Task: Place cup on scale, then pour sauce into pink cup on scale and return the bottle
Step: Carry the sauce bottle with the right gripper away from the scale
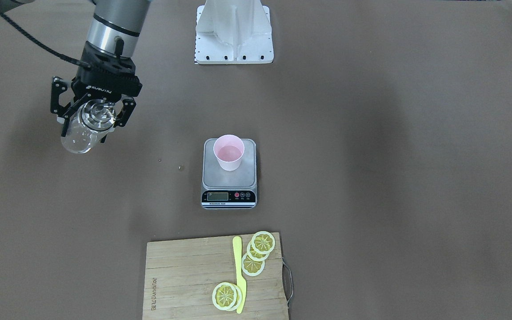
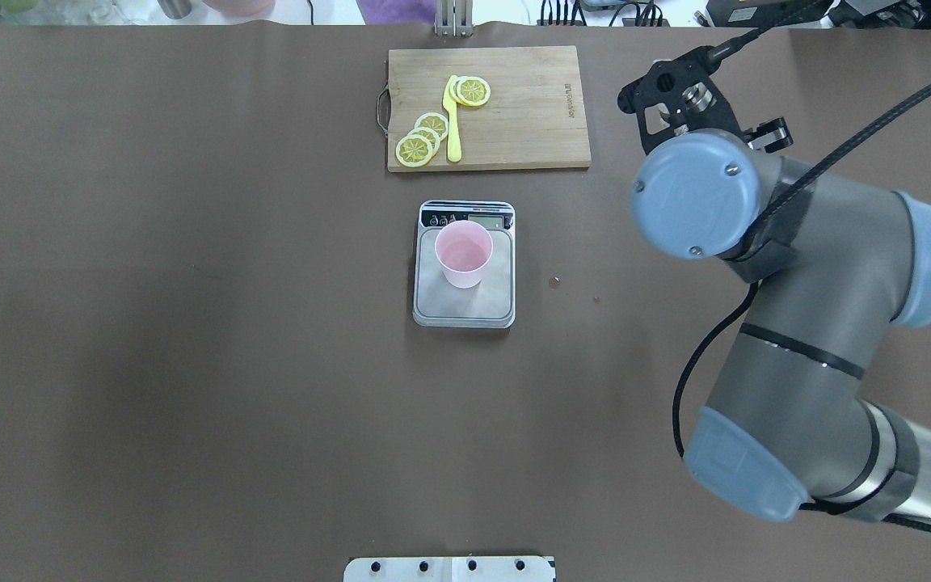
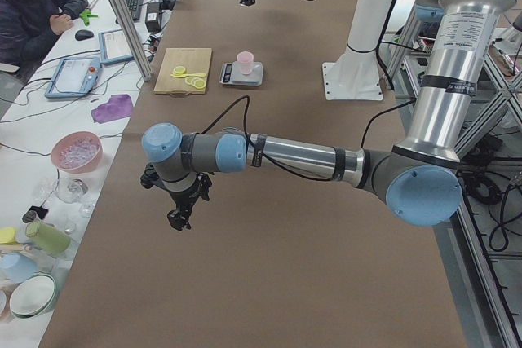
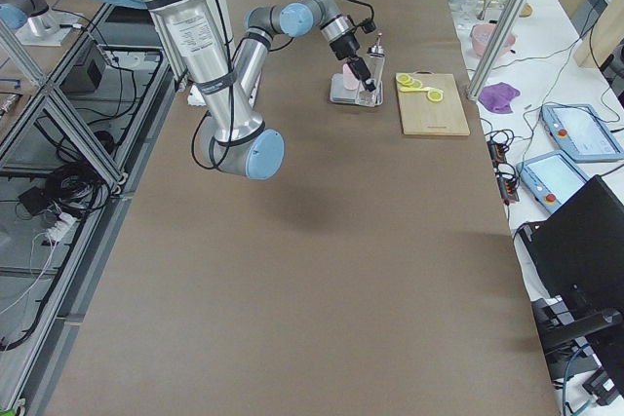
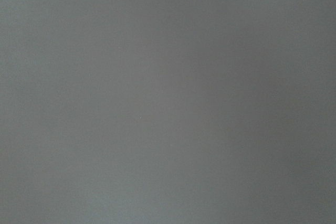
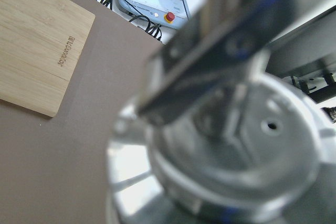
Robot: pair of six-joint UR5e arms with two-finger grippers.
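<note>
The pale pink cup [image 1: 228, 153] stands upright on the steel scale [image 1: 229, 180] at mid-table; they also show in the overhead view as cup [image 2: 463, 255] and scale [image 2: 464, 307]. My right gripper [image 1: 94, 120] is shut on the clear bottle [image 1: 78, 135] just under its silver pourer cap [image 1: 98, 114], holding it roughly upright well off to the scale's side. The cap fills the right wrist view [image 6: 220, 145]. My left gripper [image 3: 181, 211] shows only in the exterior left view, far from the scale; I cannot tell if it is open.
A wooden cutting board [image 1: 180, 275] with lemon slices [image 1: 262, 243] and a yellow knife [image 1: 239, 275] lies beyond the scale on the operators' side. Small drops [image 1: 181, 168] lie on the brown table between scale and bottle. The white robot base [image 1: 234, 40] stands behind the scale.
</note>
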